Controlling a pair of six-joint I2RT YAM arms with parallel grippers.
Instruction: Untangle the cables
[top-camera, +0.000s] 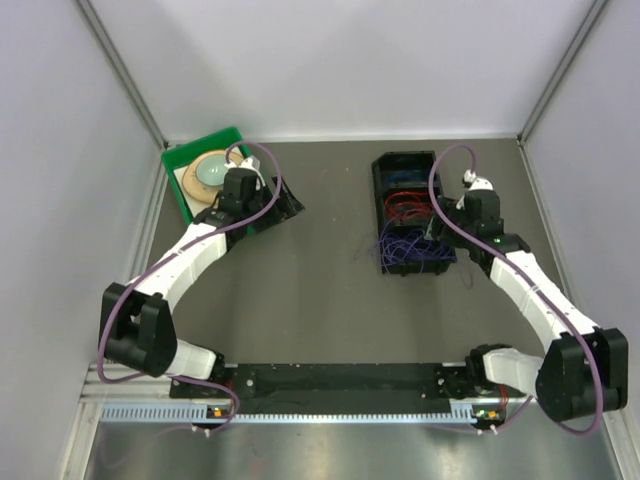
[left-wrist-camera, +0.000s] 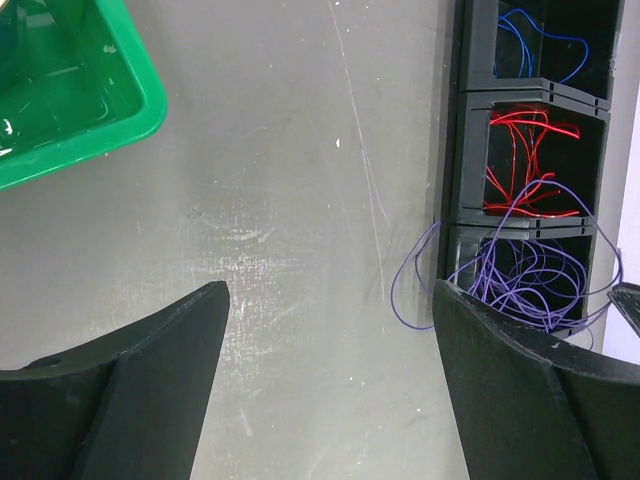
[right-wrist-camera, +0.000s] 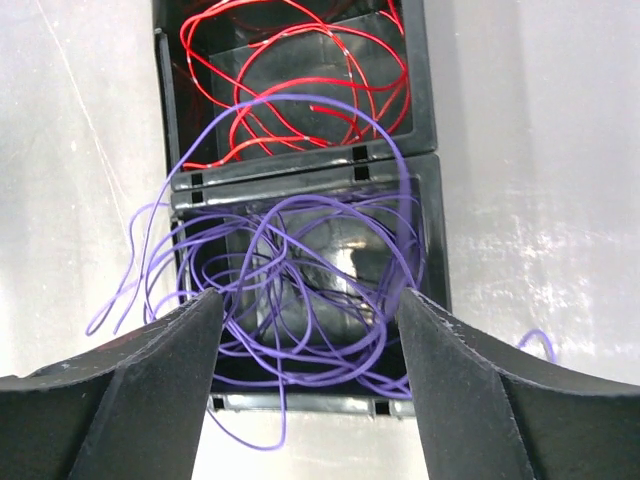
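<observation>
Right jaws sit apart, thin purple wire loops (right-wrist-camera: 272, 292) between them; lifting could snag one and drag it off the black plastic tray (right-wrist-camera: 428, 240). Left jaws apart too.

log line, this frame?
left gripper: open over table | right gripper: open over purple cables, spilling from box | red cables, blue cables: inside

Bright, even overhead lighting; shadows soft. Glare patches on the table (left-wrist-camera: 236, 236) in wrist views; top view slightly soft.
</observation>
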